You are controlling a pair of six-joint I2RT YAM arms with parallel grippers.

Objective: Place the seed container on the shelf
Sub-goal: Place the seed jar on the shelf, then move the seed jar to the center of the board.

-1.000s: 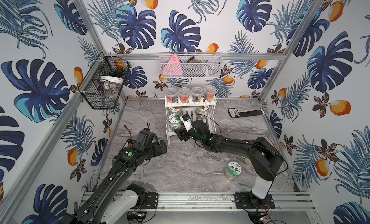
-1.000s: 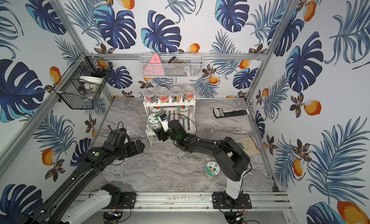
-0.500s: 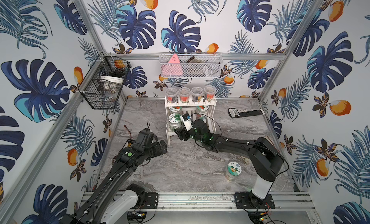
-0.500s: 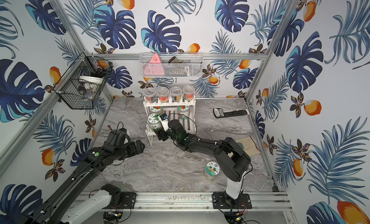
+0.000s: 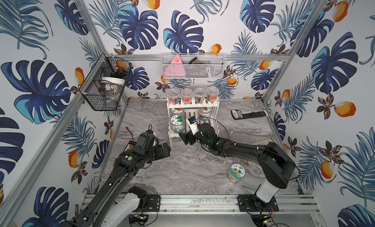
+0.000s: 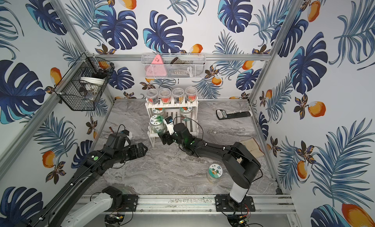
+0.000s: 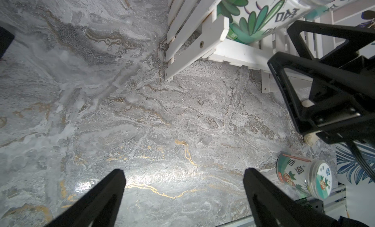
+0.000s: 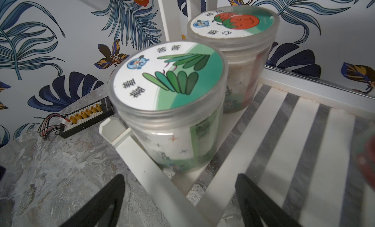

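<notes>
The seed container (image 8: 168,106), a clear jar with a green-leaf lid, stands upright on the front left corner of the lower tier of the white slatted shelf (image 8: 284,154). Both top views show the container (image 5: 177,123) (image 6: 157,123) on the shelf (image 5: 192,103) (image 6: 172,104). My right gripper (image 8: 180,176) is open just in front of the jar, with nothing between its fingers (image 5: 185,137) (image 6: 165,139). My left gripper (image 7: 182,171) is open over bare table left of the shelf (image 5: 165,150). A tomato-lid jar (image 8: 233,27) stands behind the container.
A second seed jar (image 5: 235,172) (image 7: 304,175) stands on the table near the right arm's base. Several small cups (image 5: 192,94) fill the top tier. A black wire basket (image 5: 105,87) and a white mesh basket (image 5: 192,66) hang on the walls. A black remote (image 5: 248,114) lies at back right.
My right gripper's jaws have opened and let go of the seed container, which stays on the lower tier. The left arm has not moved.
</notes>
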